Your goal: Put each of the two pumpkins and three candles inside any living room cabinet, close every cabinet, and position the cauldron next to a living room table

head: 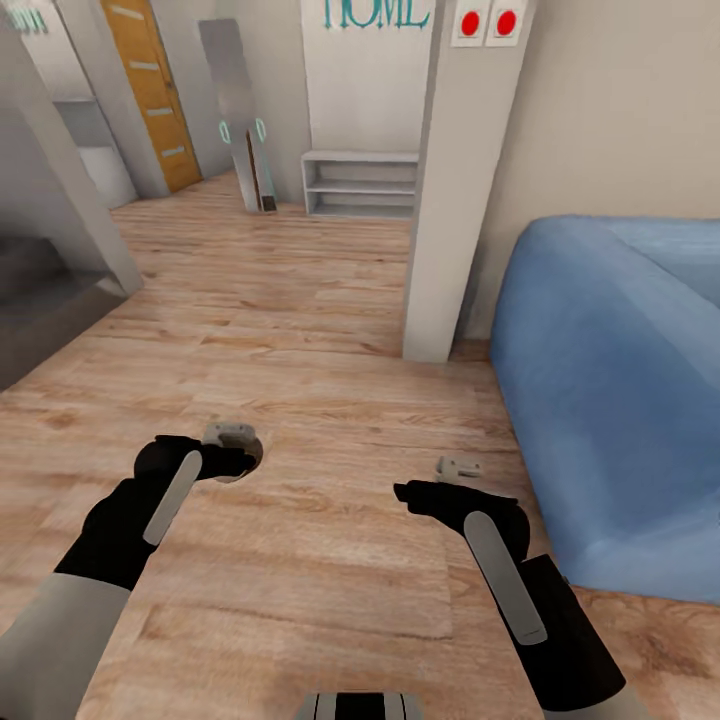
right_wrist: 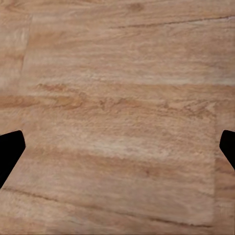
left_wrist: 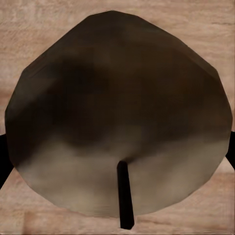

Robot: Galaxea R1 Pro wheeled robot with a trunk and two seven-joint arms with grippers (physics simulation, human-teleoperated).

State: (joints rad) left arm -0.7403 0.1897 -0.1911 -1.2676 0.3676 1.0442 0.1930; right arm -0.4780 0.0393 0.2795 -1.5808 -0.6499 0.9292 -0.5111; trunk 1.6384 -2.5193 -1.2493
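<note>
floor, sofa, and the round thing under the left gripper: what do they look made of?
Floor: wood planks or laminate, matte, with visible grain and seams. Sofa: blue fabric by its soft rounded edges; no weave visible, so a guess. Candle: dark, dull, smooth-sided, possibly wax; the faceted render leaves it open. The left gripper seems shut on it.

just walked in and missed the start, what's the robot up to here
The robot is rolling across the wooden floor with a white pillar ahead and a blue sofa on its right. Its left gripper holds a dark round object, apparently a candle, while the right gripper carries nothing, with bare floor between its spread fingertips.
</note>
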